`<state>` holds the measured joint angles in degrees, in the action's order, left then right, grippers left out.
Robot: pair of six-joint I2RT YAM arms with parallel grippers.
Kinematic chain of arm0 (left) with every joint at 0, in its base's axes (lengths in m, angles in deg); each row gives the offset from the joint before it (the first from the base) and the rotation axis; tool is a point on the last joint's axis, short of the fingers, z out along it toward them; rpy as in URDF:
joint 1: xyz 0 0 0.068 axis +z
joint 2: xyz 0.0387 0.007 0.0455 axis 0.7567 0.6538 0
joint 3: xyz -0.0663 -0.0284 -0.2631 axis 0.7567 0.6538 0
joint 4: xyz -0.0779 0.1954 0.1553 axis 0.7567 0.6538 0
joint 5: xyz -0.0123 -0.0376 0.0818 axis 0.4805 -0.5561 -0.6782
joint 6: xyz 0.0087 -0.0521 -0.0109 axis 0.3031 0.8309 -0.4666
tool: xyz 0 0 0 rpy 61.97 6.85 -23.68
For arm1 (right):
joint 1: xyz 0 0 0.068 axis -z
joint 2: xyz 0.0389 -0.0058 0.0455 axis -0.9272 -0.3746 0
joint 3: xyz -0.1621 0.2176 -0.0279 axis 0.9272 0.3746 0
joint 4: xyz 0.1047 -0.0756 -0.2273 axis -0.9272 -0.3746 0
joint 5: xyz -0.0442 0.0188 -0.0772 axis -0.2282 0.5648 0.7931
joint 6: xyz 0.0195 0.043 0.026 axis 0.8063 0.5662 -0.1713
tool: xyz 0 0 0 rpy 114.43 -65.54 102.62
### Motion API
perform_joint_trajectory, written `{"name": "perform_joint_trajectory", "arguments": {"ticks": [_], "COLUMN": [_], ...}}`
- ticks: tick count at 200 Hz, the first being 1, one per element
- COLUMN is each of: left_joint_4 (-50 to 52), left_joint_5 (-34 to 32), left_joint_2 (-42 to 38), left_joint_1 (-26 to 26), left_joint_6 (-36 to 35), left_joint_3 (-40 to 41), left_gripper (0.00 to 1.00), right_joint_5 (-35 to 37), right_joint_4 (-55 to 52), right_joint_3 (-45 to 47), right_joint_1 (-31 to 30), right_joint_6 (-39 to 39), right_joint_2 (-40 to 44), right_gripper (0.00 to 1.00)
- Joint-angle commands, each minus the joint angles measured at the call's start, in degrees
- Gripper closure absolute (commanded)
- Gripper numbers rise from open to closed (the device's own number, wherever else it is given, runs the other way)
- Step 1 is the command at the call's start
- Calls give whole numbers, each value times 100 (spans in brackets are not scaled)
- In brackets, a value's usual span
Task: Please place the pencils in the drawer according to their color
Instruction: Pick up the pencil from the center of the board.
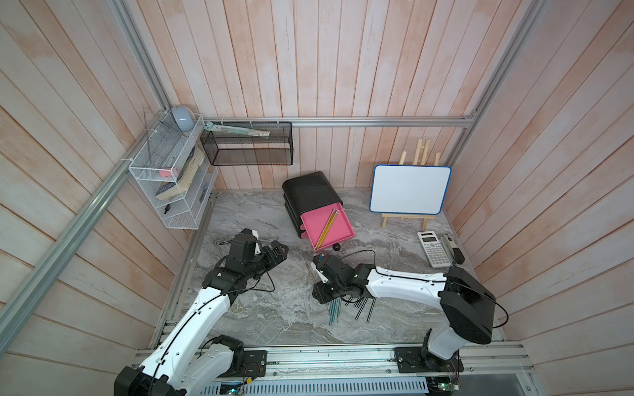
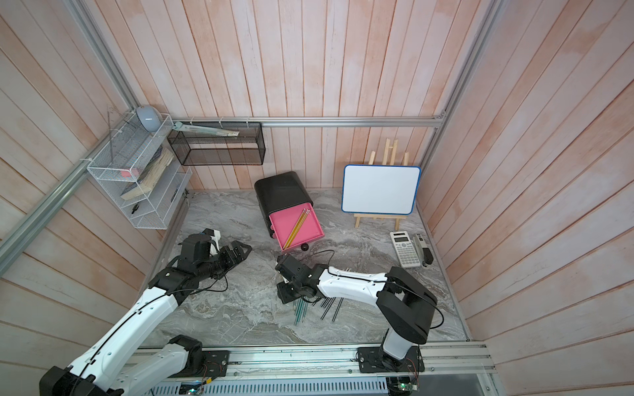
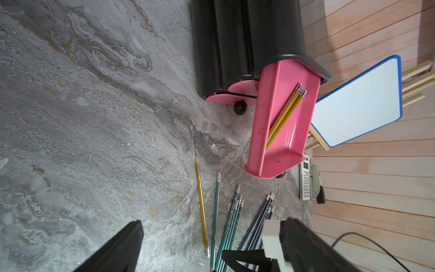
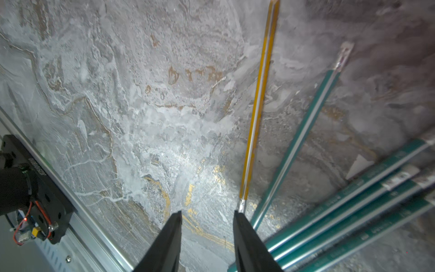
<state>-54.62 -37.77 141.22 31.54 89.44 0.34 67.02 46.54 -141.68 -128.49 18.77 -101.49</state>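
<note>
At the back of the worktop (image 1: 257, 319) stands the black cabinet (image 1: 308, 190), my landmark for everything else. Beside it, on my right arm's side, a whiteboard (image 1: 410, 190) leans on an easel. The cabinet's top pink drawer (image 1: 343, 226) stands fully out, and three yellow pencils (image 1: 327, 228) lie slantwise in it. The two drawers beneath look shut.

My left gripper (image 1: 279, 252) hangs in front of the cabinet, on my left arm's side of the open drawer. Its jaws are wide apart and empty. My right gripper (image 4: 208, 214) is low over the worktop, just in front of the open drawer. Its jaws are parted with nothing between them.

One more yellow pencil (image 4: 259, 106) lies on the worktop there. Its eraser end is just by one finger (image 4: 244, 235); whether they touch I cannot tell. Just beside it lies a lone teal pencil (image 3: 216, 212). Farther from the cabinet a teal bunch (image 3: 231, 216) and a dark bunch (image 3: 261, 216) lie on the worktop.
</note>
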Motion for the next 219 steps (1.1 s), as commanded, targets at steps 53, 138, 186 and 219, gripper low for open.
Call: {"name": "perform_joint_trajectory", "arguments": {"ticks": [53,138,186,219], "left_joint_4": [1,-11,-64,-99], "left_joint_5": [19,32,45,57], "left_joint_2": [-118,-158,-142,-130], "left_joint_1": [23,24,28,27], "left_joint_6": [-73,-73,-57,-55], "left_joint_3": [150,194,211,228], "left_gripper": [0,0,1,1], "right_joint_5": [-214,22,79,182], "right_joint_4": [-250,-371,-478,-745], "right_joint_3": [60,10,-79,-248], "right_joint_1": [-45,-42,-16,-24], "right_joint_6": [-199,-322,-314,-305], "right_joint_2": [-381,-643,-801,-951], "right_gripper": [60,60,61,64]}}
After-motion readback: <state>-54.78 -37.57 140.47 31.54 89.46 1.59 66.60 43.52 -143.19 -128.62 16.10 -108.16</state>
